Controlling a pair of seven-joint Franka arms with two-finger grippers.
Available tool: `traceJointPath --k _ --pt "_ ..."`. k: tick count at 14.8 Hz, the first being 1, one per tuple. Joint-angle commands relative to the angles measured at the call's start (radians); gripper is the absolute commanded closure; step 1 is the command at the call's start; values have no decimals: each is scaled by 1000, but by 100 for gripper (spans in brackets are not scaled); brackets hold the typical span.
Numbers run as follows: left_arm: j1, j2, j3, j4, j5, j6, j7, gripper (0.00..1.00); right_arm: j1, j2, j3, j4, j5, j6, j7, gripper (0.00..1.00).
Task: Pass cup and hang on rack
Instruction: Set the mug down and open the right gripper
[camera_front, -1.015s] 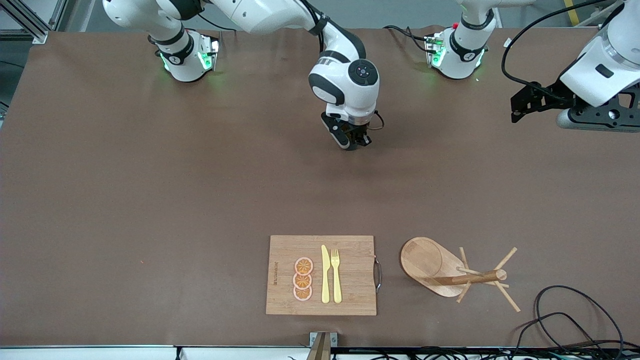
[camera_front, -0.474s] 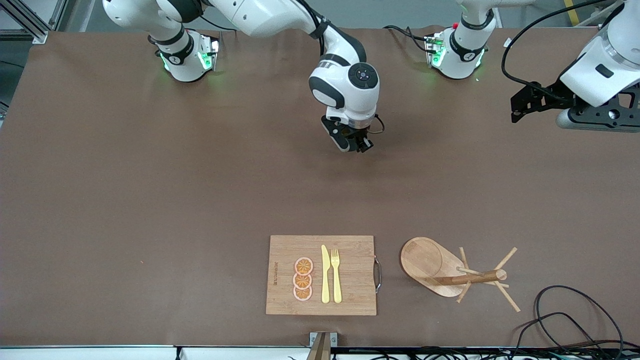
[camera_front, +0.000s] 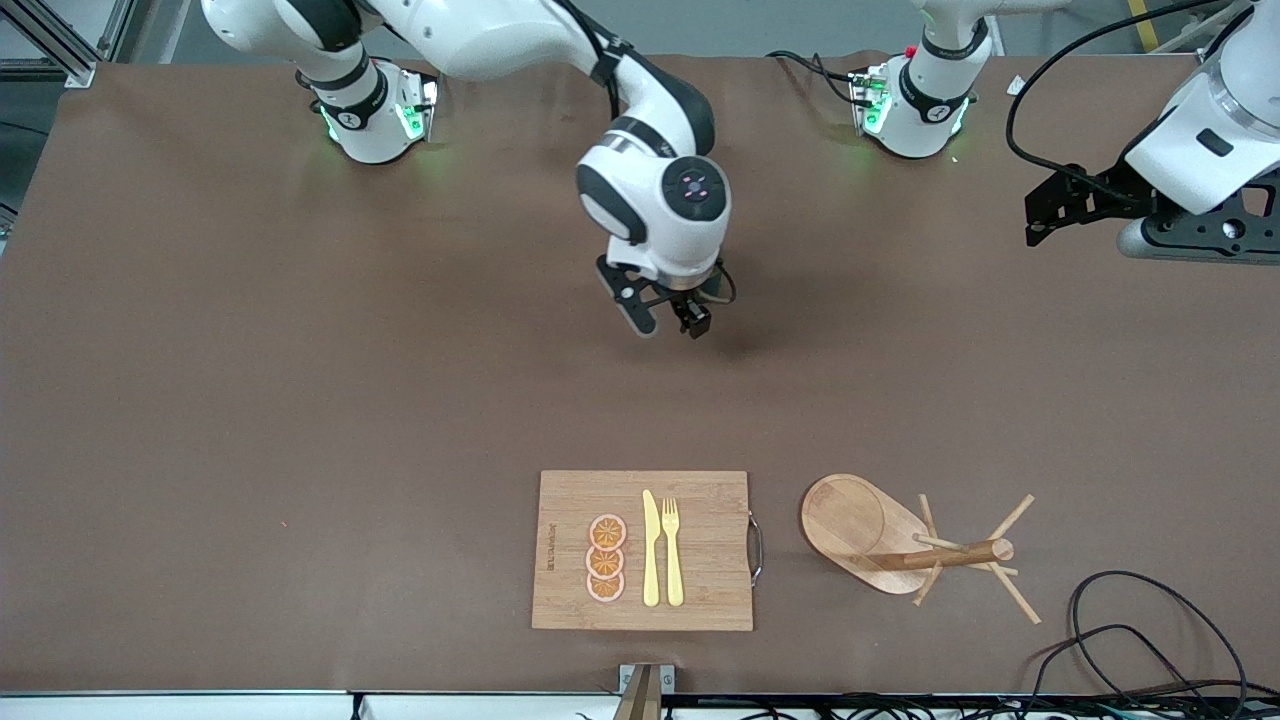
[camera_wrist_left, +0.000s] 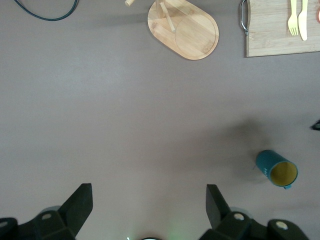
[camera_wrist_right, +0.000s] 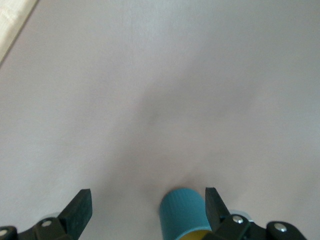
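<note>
Front view shows a brown counter (camera_front: 300, 400) with two white robot arms based along its top edge. The right claw (camera_front: 668, 315) hangs over the middle of the counter with its two fingers spread wide and nothing between them. The right wrist view looks down past those spread fingers at the cup (camera_wrist_right: 182, 214), a small teal mug with a yellow inside, standing on the counter just below the claw and free of its fingers. In the front view the arm hides the cup.

The left claw (camera_front: 1060, 205) waits high over the left arm's end of the counter. The left wrist view shows its fingers wide apart and empty. That same view takes in the cup (camera_wrist_left: 277, 169) standing upright on bare counter, well apart from the other things.

The rack (camera_front: 905, 545), a light wooden mug tree with an oval base, one post and thin pegs, stands near the counter edge closest to the front camera. No cup hangs on it. Beside it, toward the right arm's end, lies a bamboo cutting board (camera_front: 700, 500) with a metal handle. On the board lie three orange slices (camera_front: 606, 558), a yellow knife (camera_front: 651, 548) and a yellow fork (camera_front: 672, 550).
</note>
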Motion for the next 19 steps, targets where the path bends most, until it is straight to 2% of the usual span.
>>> traceJointPath --k 1,3,5,8,12,14,17,19 --pt "4 -16 -4 5 15 -31 -26 0 -110 -114 14 -37 70 -113 -221 0" --pt "1 -25 -13 1 15 -48 -94 0 -144 -149 0 -46 26 -234 -333 0" --pt "-7 -33 -42 -12 15 -48 -175 0 -192 -248 2 -141 -51 -239 -453 0" --pt "-7 -32 -131 -53 15 -28 -333 0 -290 -362 -1 -233 -77 -239 -762 0" --pt "-6 -33 -291 -169 17 108 -628 0 -457 -520 -1 -397 -107 -188 -1146 0" --pt "-7 -33 -386 -229 37 183 -784 0 -576 -581 -1 -462 -107 -167 -1360 0" --pt "-9 -26 -536 -318 109 281 -1026 0 -747 -614 0 -494 -107 -165 -1631 0" --pt "-12 -21 -628 -390 153 360 -1189 1 -811 -626 0 -501 -105 -153 -1755 0"
